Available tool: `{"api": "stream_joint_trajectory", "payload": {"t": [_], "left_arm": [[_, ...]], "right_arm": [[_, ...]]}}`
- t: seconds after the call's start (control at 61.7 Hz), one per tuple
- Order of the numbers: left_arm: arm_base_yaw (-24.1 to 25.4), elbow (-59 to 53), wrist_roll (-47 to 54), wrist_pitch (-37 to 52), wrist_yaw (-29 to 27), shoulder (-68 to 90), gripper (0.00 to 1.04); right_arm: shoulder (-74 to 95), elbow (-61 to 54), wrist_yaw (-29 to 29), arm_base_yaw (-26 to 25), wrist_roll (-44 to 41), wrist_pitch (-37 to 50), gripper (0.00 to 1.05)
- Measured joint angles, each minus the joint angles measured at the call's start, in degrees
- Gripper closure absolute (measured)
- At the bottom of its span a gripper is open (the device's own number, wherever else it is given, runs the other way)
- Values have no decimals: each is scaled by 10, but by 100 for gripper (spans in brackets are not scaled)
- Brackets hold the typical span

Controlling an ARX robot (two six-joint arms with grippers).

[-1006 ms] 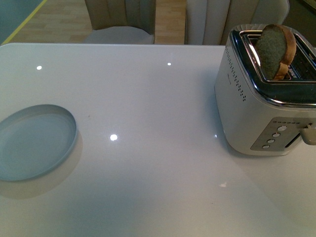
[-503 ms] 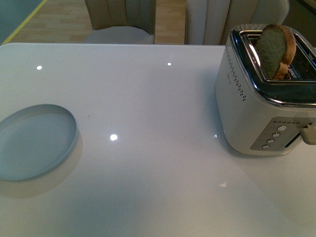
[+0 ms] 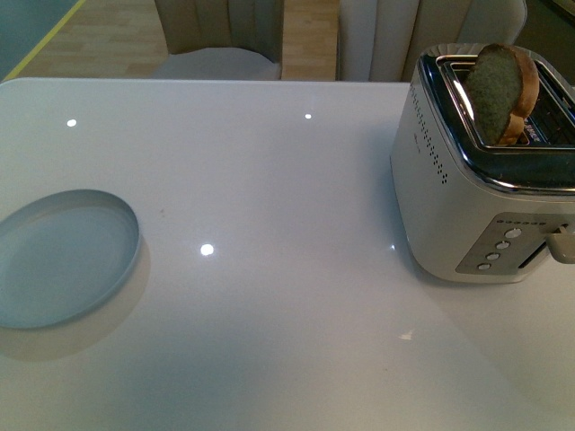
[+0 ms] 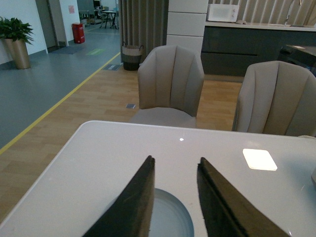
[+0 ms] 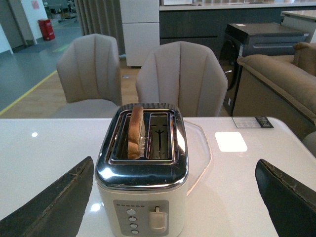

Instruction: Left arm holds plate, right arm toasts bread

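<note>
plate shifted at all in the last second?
No. In the front view the plate sits at the same spot on the table, same gap to the light reflection beside it and to the toaster.

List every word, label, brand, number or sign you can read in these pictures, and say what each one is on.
None can be read.
Toaster: a small mark on its side wall and a row of tiny print above the buttons, too small to read.
Card on the table behind the toaster: dark print, blurred.
Poster on the far wall: too distant to read.
</note>
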Motion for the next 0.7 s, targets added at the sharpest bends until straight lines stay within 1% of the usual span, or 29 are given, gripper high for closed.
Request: {"api": "stream_joint_trajectory", "payload": {"t": [0.016,0.097,0.13,0.146,0.227,0.276,0.341,0.697], "left_arm": [[0,0,0,0,0,0,55],[0,0,0,0,0,0,40],[0,0,0,0,0,0,32],[0,0,0,0,0,0,31],[0,0,0,0,0,0,14],[0,0,1,0,0,0,6],[0,0,1,0,0,0,8],[0,0,1,0,0,0,7]], "right_arm": [[0,0,0,0,0,0,9],[0,0,0,0,0,0,9],[0,0,0,0,0,0,9],[0,0,0,0,0,0,9],[0,0,0,0,0,0,9],[0,0,0,0,0,0,9],[0,0,0,0,0,0,9],[0,0,0,0,0,0,9]]}}
